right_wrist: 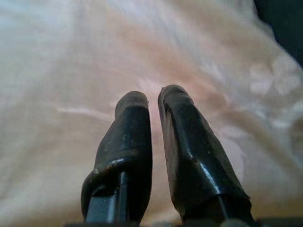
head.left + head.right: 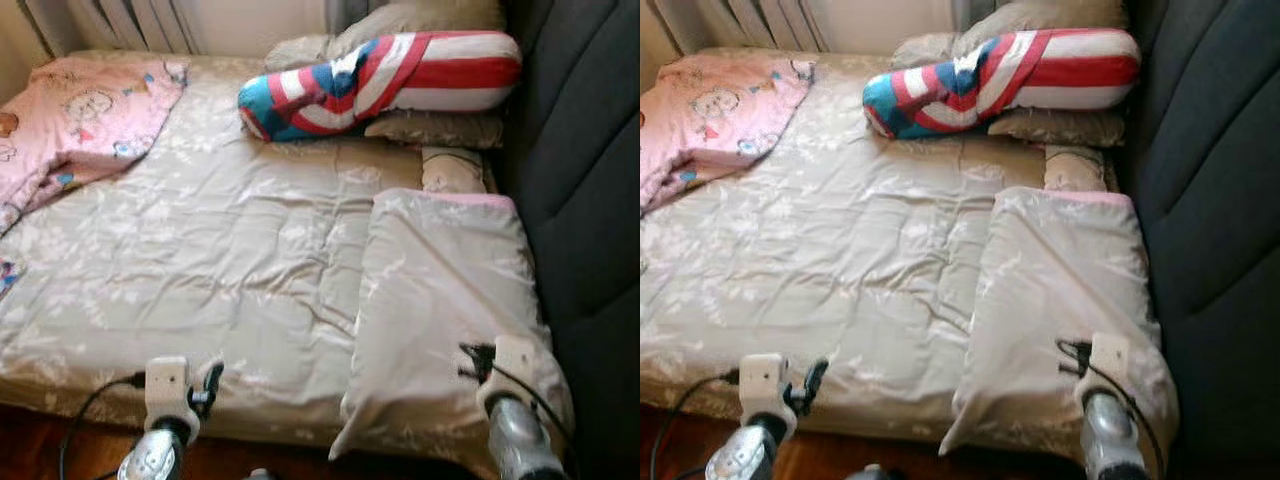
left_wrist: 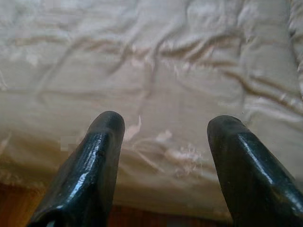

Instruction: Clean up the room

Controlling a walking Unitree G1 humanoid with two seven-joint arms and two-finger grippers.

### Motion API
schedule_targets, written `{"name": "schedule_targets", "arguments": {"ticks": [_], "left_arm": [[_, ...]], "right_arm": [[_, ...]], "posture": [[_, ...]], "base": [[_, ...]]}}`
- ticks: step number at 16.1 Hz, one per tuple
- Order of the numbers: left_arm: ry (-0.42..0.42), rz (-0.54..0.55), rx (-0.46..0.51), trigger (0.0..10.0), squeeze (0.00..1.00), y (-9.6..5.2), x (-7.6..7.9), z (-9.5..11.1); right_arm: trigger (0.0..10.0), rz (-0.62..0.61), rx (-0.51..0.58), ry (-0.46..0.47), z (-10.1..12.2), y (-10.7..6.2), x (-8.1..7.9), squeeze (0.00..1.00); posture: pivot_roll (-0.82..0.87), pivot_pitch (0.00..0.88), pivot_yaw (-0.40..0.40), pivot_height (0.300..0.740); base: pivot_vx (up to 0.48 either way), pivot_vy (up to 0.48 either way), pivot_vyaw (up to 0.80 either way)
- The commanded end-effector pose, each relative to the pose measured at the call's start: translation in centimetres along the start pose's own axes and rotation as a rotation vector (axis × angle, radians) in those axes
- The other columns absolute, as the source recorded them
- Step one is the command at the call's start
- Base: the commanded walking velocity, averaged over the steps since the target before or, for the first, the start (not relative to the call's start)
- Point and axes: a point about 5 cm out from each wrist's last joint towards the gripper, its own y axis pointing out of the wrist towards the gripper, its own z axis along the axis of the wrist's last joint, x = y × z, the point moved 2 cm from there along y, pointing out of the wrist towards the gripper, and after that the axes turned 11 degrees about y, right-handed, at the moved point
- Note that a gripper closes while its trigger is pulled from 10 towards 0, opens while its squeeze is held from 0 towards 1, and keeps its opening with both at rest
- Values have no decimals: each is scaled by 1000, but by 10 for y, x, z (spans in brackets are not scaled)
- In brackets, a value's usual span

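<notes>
Left eye view: wide bed under a beige satin quilt with a pale floral print (image 2: 220,250), spread flat and creased, reaching from the near edge to the far wall

Folded beige quilt section with a pink inner edge (image 2: 440,300) lying on the right side of the bed, near corner hanging just over the bed's near edge, right side against the dark grey upholstered panel (image 2: 580,180)

Long bolster pillow in red, white and blue stripes (image 2: 380,80) at the far right, resting across beige pillows (image 2: 430,128) stacked by the panel; a further small beige cushion (image 2: 452,170) just beyond the folded section

Pink blanket with cartoon figures (image 2: 80,120) bunched at the far left of the bed

Strip of reddish-brown wooden floor (image 2: 40,440) along the near edge

Left gripper (image 3: 163,137) hovering over the near edge of the quilt left of centre, black fingers (image 3: 97,156) spread well apart, nothing between them, fabric and a sliver of floor beyond

Right gripper (image 1: 154,101) over the near end of the folded section, fingers nearly together with only a thin slit between; no fabric is pinched there
</notes>
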Motion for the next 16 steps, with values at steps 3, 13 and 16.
{"name": "schedule_targets", "arguments": {"ticks": [3,13,16], "left_arm": [[16,-33,-233,10000,0,-7,4,-56],[24,-68,-454,10000,0,-15,22,-93],[24,-55,-472,10000,0,-16,20,-96]], "right_arm": [[10000,-105,-160,15,-42,-17,34,0],[10000,-76,-388,-18,-99,-43,31,1000],[10000,-79,-395,-39,-98,-42,28,1000]], "posture": [[125,70,-31,740],[102,72,-35,740],[98,77,-35,740]], "base": [[0,0,0],[0,0,0],[0,0,0]]}}
